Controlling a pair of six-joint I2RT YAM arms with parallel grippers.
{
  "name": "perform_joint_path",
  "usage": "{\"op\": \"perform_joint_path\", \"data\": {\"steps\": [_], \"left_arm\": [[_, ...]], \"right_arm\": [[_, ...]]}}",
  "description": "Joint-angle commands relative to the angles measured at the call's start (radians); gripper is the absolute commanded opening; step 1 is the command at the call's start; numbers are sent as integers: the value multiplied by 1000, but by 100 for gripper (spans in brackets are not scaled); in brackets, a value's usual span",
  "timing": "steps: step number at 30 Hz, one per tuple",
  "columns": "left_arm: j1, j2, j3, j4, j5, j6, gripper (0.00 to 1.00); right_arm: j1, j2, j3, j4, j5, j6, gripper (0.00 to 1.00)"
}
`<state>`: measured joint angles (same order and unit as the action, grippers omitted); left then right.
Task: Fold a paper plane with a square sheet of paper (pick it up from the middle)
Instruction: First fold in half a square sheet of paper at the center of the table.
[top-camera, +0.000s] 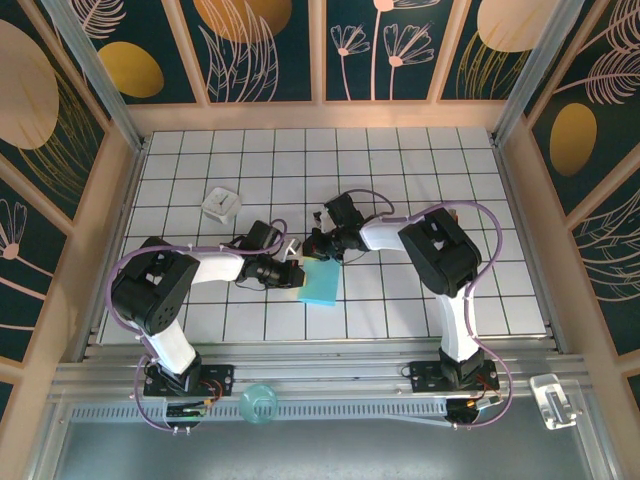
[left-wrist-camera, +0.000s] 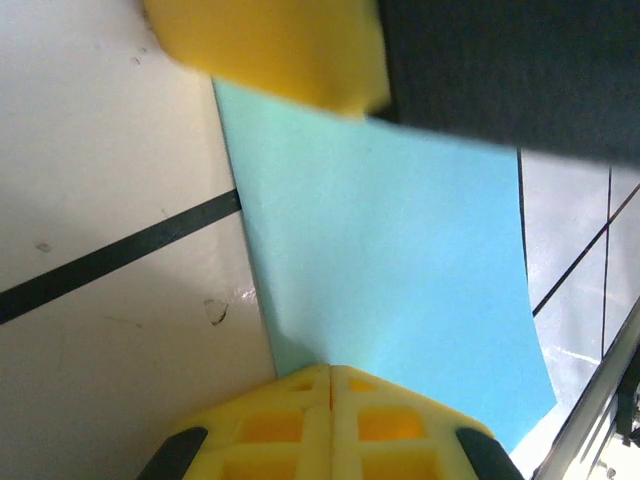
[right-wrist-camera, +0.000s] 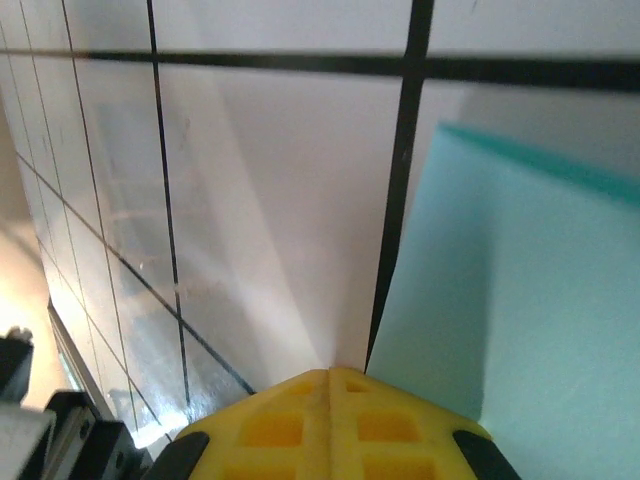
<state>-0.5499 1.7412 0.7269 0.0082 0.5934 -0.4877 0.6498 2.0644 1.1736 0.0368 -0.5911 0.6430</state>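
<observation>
Bowed on the white grid table (top-camera: 420, 160), just 6 o'clock of centre: the light-blue paper sheet (top-camera: 321, 285). From above, an upright rectangle with straight edges, long axis 12 to 6, far end leaning slightly toward 1. No pointed end to be made out.

Met at its 9 o'clock edge by the left gripper (top-camera: 291, 272), yellow jaws almost closed, tips against a corner of the sheet in the wrist view. Impossible to tell whether pinching paper or only touching it. At the 12 o'clock edge, the right gripper (top-camera: 320, 247), fully closed, tips at the paper's border.

Bare tiles from the sheet toward 6, up to the metal rail (top-camera: 330, 372). More toward 12, up to the wooden wall (top-camera: 320, 115). Toward 10 o'clock, well apart, a small white block (top-camera: 221, 204).
</observation>
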Motion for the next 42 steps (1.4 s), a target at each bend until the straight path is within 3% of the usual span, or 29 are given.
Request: {"op": "perform_joint_path", "data": {"steps": [1,42], "left_arm": [[-31,122,-59,-158,-196,46,0],[-57,136,-63,-174,-227,52,0]], "right_arm": [[-46,56,30,-9,180,-4,0],[-158,223,253,-55,251,-17,0]]}}
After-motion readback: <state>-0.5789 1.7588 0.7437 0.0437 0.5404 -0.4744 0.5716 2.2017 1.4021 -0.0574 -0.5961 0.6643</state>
